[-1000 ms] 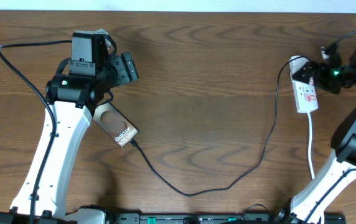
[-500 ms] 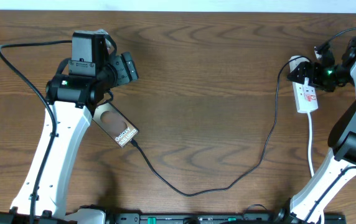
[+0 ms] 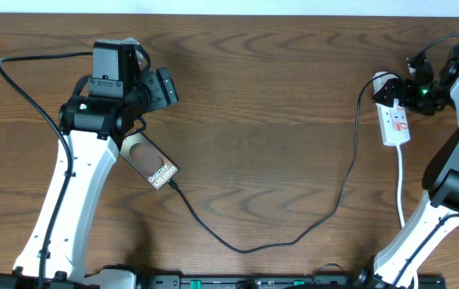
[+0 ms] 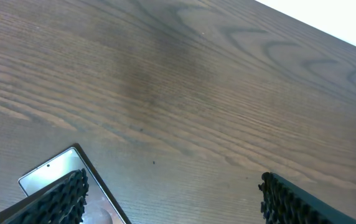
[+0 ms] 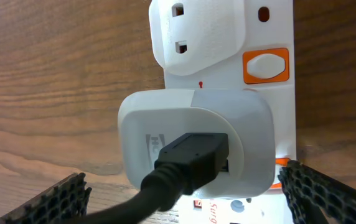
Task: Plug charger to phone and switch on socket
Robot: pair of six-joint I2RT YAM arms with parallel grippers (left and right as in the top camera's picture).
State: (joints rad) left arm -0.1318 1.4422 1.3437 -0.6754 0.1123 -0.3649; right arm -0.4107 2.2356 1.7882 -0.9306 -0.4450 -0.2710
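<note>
One charger (image 3: 245,250), tip at phone (image 3: 151,164), R jaws spread at socket (image 3: 396,127)

phone (image 3: 153,166): dark slab, flat, table's 9 o'clock, text end toward 4 | charger (image 3: 245,250): thin black cable, tip at phone's text end, slack loop via 6 up to socket | socket (image 3: 396,122): white strip, 2 o'clock, white adapter (image 5: 196,143) seated, orange switch (image 5: 266,66)
</note>
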